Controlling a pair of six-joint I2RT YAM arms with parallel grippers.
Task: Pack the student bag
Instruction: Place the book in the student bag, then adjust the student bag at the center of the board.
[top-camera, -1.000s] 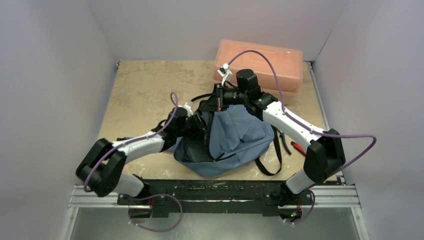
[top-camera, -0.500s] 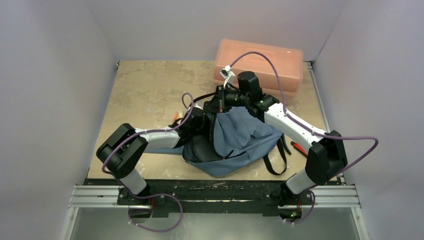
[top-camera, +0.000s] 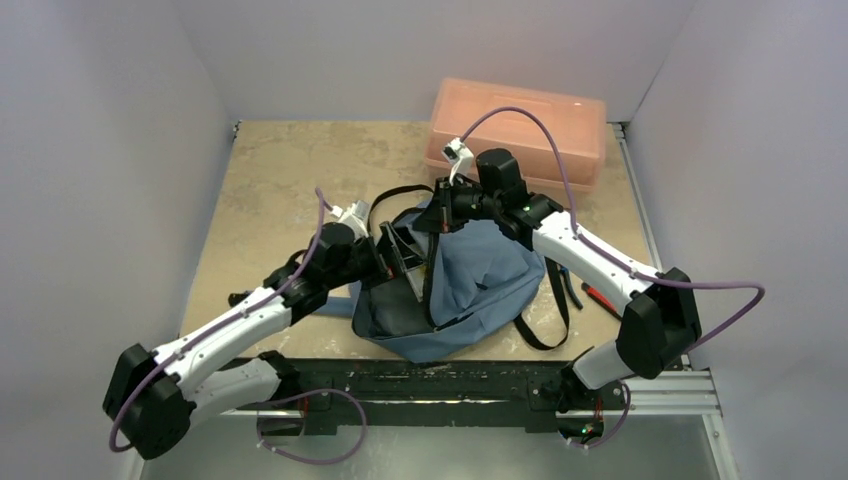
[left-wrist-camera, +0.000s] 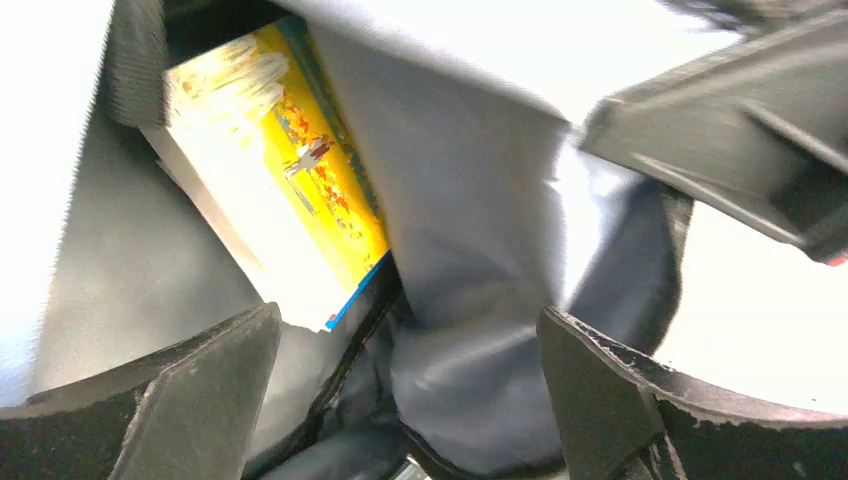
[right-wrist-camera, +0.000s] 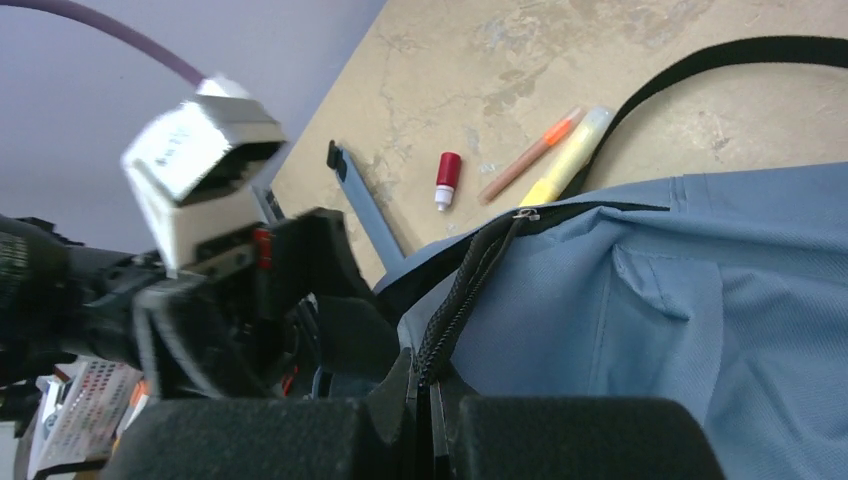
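Student bag (top-camera: 470, 290) lies slumped mid-table, just ahead of the arm bases. Left gripper (left-wrist-camera: 408, 320) is at its mouth, jaws spread wide and empty. A yellow book (left-wrist-camera: 300, 170) sits inside, apart from the fingers. Right gripper (right-wrist-camera: 430, 400) is clamped on the zipper edge, propping the flap.

Risk: fabric slips from that pinch and the mouth collapses onto the left fingers. The loose black strap (right-wrist-camera: 760, 48) beyond could snag.

There is room over the table (top-camera: 290, 170) to the left. The pink box (top-camera: 520, 125) crowds the far edge.
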